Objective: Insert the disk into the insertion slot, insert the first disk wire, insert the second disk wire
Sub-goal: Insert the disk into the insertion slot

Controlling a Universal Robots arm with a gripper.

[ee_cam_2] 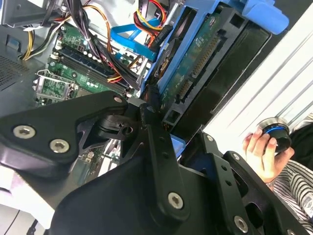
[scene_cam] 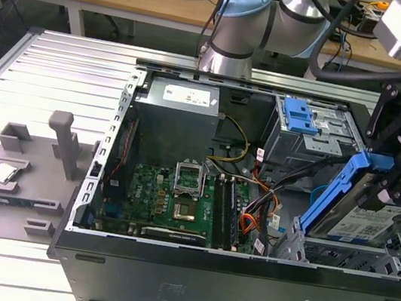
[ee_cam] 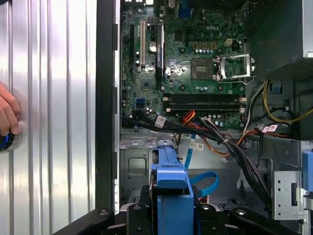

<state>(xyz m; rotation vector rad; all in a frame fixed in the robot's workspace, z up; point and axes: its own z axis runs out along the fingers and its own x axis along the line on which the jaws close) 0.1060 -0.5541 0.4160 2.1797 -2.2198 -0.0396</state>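
Observation:
My gripper (scene_cam: 389, 174) is shut on the disk (scene_cam: 364, 216), a silver drive with a white-and-blue label in a bright blue carrier (scene_cam: 333, 193). The disk hangs tilted, one end up, just above the insertion slot (scene_cam: 344, 257), a low silver cage at the case's near corner on the exterior view's right. In the second wrist view the disk's underside (ee_cam_2: 195, 63) faces me between black fingers (ee_cam_2: 151, 122). The first wrist view has the blue carrier (ee_cam: 168, 182) end-on. A loose blue flat cable (ee_cam: 204, 180) lies beside the cage; I cannot tell which wire is which.
The open black case (scene_cam: 225, 284) holds a motherboard (scene_cam: 170, 195), a power supply (scene_cam: 175, 120) and a taller grey cage with a blue tab (scene_cam: 301, 119). A cable bundle (ee_cam: 230, 142) crosses near the slot. A person's hand (ee_cam_2: 261, 149) rests on a round knob outside the case.

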